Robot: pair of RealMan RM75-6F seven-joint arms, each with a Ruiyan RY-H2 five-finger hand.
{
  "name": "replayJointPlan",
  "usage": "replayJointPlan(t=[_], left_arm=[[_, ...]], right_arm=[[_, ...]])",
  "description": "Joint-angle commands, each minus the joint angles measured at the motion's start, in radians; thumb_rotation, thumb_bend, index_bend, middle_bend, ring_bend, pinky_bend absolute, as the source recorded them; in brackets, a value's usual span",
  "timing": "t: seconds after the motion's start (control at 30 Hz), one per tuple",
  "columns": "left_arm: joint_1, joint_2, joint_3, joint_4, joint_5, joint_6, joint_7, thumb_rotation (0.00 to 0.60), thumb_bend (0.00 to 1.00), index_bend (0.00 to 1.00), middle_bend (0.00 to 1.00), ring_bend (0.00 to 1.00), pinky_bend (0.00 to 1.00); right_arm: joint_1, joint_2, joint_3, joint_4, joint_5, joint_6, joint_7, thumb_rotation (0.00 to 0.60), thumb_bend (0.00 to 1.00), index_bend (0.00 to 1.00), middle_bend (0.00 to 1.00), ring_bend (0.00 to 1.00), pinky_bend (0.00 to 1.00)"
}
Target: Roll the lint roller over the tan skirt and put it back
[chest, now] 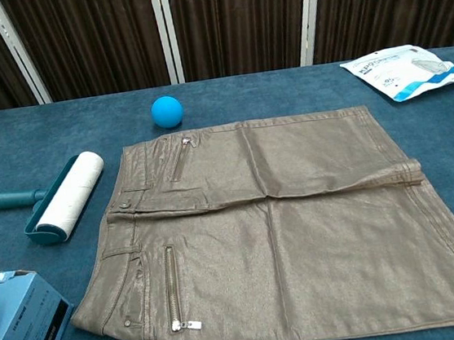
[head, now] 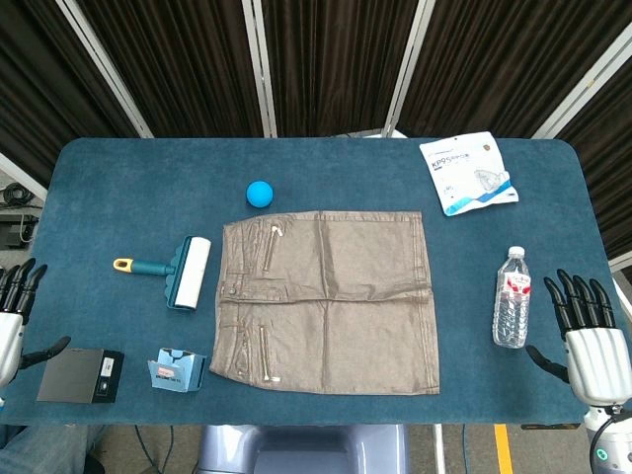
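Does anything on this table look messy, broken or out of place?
Mostly tidy. The small blue cardboard box near the front left has a torn-open, ragged top, and the tan skirt shows fold creases. The clear plastic water bottle lies on its side. Nothing spilled.

The left hand (head: 12,306) is cut off by the head view's edge at 9 o'clock. The right hand (head: 591,346) runs off at 4 o'clock. The chest view shows neither hand. There, the small blue box (chest: 18,317) is cut off at 8 o'clock.
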Motion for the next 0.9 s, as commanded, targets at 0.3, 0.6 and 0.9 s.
replayJointPlan(t=[0.3,0.6,0.9], left_arm=[[-0.030,-0.017,-0.008,0.019,-0.013,-0.053,-0.012,0.600,0.00,0.00,0.00,0.00,0.00],[-0.252,-0.120,-0.117,0.167,-0.169,-0.386,-0.031,0.600,0.16,0.13,0.01,0.01,0.05],[-0.391,-0.288,-0.108,0.461,-0.180,-0.570,-0.041,0.600,0.32,0.24,0.07,0.06,0.16]], right_arm=[[-0.002,0.010,0.001,-0.014,0.005,-0.002,0.006,0.600,0.00,0.00,0.00,0.00,0.00],[0.012,0.010,0.019,-0.007,0.065,-0.054,-0.002,0.600,0.00,0.00,0.00,0.00,0.00],[0.011,0.008,0.026,-0.022,0.102,-0.069,-0.044,0.600,0.00,0.00,0.00,0.00,0.00]])
